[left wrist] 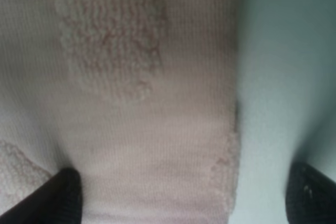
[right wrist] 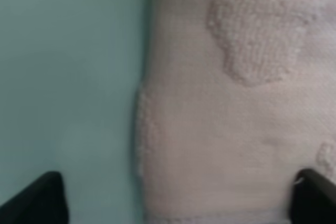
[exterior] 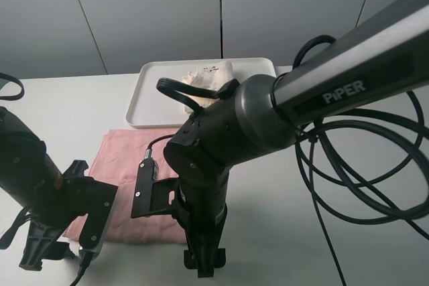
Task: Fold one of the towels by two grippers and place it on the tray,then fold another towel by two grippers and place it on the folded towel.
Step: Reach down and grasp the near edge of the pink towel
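Left gripper (left wrist: 185, 196): my jaws stand wide, nothing held. One fingertip is over the pale pink terry cloth towel (left wrist: 131, 129), the other over the grey-white table (left wrist: 278, 77), and the towel's side edge runs between them. Right gripper (right wrist: 176, 198): also wide, astride the pink towel's opposite side edge.

Judgement: I sit at its two near corners so that closing pinches both for the fold.

My wrist views give the edge-to-finger alignment, which my arms hide in the high view. Contact with the cloth: cannot tell.

Only the high view shows the flat white rectangular plastic tray (exterior: 151, 92) just beyond the pink towel's far edge. The cream terry cloth towel (exterior: 209, 75) already lies folded on it.
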Controlling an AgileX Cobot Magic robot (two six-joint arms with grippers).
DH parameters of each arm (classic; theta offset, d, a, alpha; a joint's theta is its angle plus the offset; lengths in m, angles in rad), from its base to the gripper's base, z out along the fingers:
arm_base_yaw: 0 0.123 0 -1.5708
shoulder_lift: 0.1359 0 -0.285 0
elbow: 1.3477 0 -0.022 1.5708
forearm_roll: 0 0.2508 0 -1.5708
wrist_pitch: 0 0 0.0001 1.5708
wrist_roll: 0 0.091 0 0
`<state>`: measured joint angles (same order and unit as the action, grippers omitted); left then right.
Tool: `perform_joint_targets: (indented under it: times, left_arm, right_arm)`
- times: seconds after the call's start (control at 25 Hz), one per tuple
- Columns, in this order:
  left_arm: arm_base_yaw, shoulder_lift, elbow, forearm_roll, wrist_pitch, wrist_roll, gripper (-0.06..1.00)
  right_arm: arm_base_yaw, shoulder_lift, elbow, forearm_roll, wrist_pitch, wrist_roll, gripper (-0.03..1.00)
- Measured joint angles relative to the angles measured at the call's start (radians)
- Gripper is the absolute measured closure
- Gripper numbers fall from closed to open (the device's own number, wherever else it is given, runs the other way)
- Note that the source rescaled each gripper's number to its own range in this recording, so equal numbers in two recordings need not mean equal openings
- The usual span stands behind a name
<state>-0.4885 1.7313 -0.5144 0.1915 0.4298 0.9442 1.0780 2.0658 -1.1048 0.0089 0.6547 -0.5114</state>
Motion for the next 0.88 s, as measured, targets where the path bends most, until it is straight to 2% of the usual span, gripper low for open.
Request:
perform_joint_targets:
  times: [0.32, 0.48, 0.56, 0.88]
  left_arm:
    - [0.000, 0.002, 0.000, 0.000, 0.000, 0.000, -0.06]
    - [0.000, 0.002, 0.000, 0.000, 0.000, 0.000, -0.06]
    - [0.000, 0.002, 0.000, 0.000, 0.000, 0.000, -0.06]
    - [0.000, 0.002, 0.000, 0.005, -0.007, -0.035, -0.05]
  right_arm:
    - [0.000, 0.001, 0.000, -0.023, -0.012, 0.014, 0.71]
    - [-0.002, 0.002, -0.002, -0.023, -0.016, 0.014, 0.92]
    - [-0.002, 0.002, -0.002, -0.021, -0.016, 0.014, 0.95]
    - [-0.002, 0.002, -0.002, -0.009, -0.016, 0.018, 0.95]
